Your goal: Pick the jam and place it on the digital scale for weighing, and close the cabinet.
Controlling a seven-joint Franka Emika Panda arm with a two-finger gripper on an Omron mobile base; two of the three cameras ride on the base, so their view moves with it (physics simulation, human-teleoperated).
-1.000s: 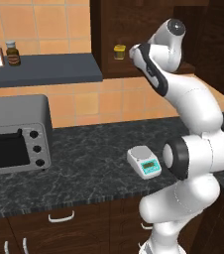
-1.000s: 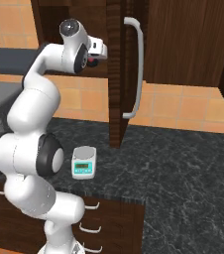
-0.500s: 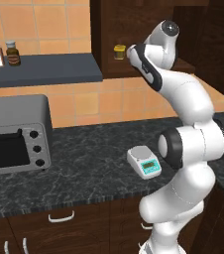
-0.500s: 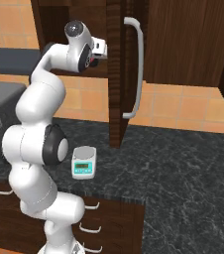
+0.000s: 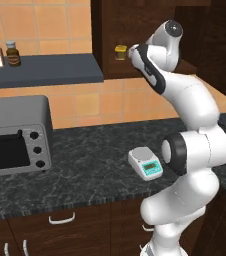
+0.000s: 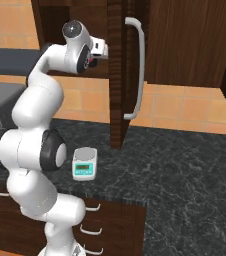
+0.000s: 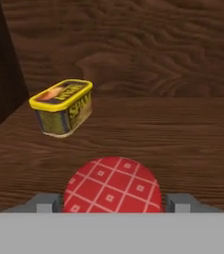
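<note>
The jam shows its red checked lid right between my fingertips, standing on the inner shelf of the cabinet. My gripper reaches into the cabinet, and its grey fingers press against both sides of the lid, shut on the jar. From the base views the hand sits at the shelf opening, beside the open door with its long silver bar handle. The digital scale rests bare on the dark counter below, near the arm.
A yellow tin lies on the same shelf, left of and behind the jam. A grey toaster oven stands on the counter at left. Two bottles sit on the dark wall shelf.
The hand has pushed a little deeper into the cabinet, toward the yellow tin. The scale, the door and the base have stayed put.
</note>
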